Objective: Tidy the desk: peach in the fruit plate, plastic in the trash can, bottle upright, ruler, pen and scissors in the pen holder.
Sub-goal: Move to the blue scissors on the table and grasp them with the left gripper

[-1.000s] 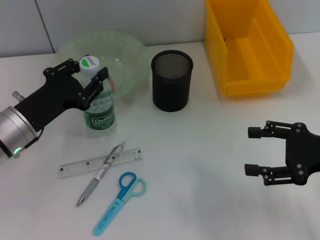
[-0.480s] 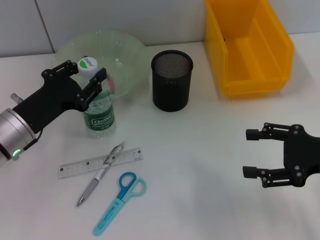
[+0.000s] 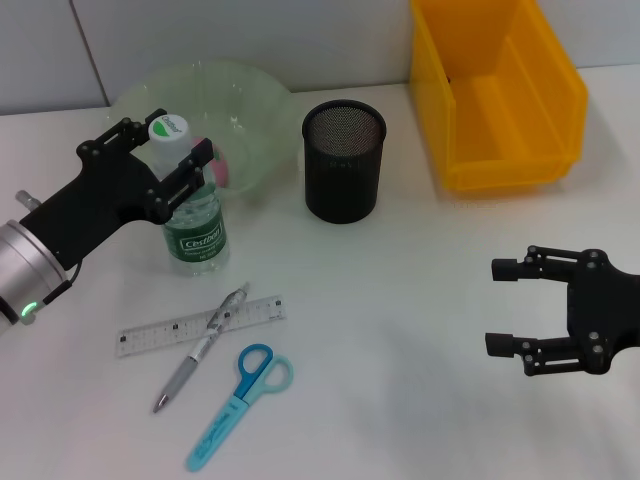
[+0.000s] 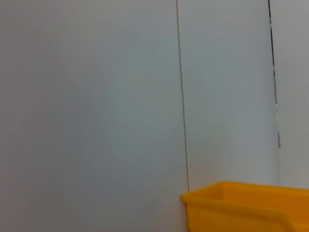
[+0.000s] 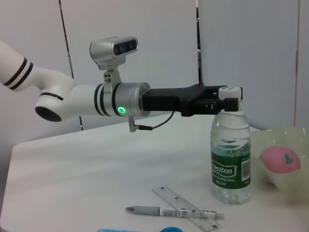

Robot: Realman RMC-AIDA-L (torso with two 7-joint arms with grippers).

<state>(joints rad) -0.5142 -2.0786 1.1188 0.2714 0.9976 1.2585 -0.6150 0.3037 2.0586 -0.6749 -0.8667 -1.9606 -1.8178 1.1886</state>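
The step in hand is the bottle: the bottle (image 3: pixel 196 215) stands upright on the desk (image 3: pixel 400 300), just in front of the fruit plate (image 3: pixel 250 100), which already holds the peach (image 5: pixel 280 160). The left gripper (image 3: pixel 163 158) is at cap height, its fingers on either side of the bottle's neck just under the white cap (image 3: pixel 170 129). From the right wrist view the fingers appear to pinch the neck, though actual contact is hard to confirm. The right gripper (image 3: pixel 515 306) hovers over bare desk on the right side, fingers spread and holding nothing.

The ruler (image 3: pixel 200 324), pen (image 3: pixel 200 347) and scissors (image 3: pixel 238 392) lie near the front of the desk; the pen rests across the ruler, with the scissors just beside them. The pen holder (image 3: pixel 343 160) stands between the fruit plate and the yellow bin (image 3: pixel 495 90).

Next move, as judged: release the neck without tipping the bottle, lift clear, then pick up the pen first, since it overlies the ruler.
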